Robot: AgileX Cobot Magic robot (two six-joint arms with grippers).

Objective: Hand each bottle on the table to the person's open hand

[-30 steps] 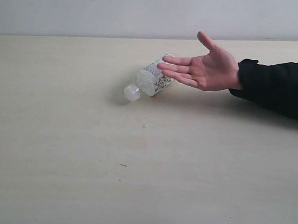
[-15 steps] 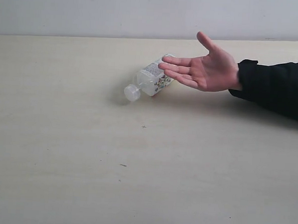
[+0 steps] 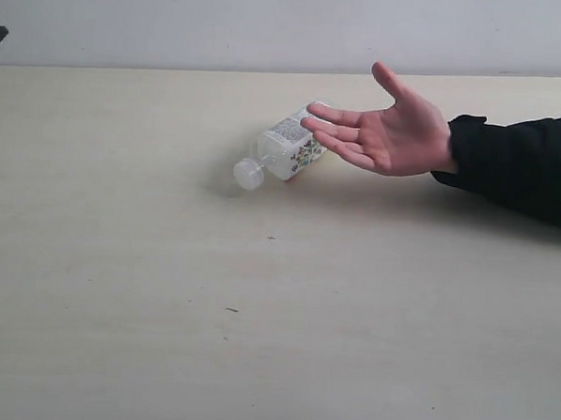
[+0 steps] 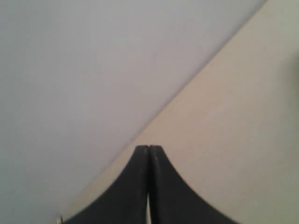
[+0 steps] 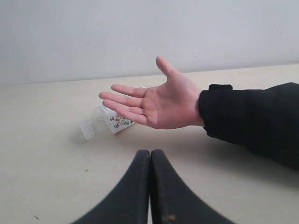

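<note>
Both pairs of jaws clenched tight, empty, one bottle lying on table, beside open hand.

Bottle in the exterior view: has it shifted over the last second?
No. The bottle lies on its side, its cap in the same place above-left of the dark speck on the table as before.

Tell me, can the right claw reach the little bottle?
Probably yes: the right gripper faces the bottle across bare table, its cap end uncovered. The hand hides much of the body. The shut jaws must open first.
</note>
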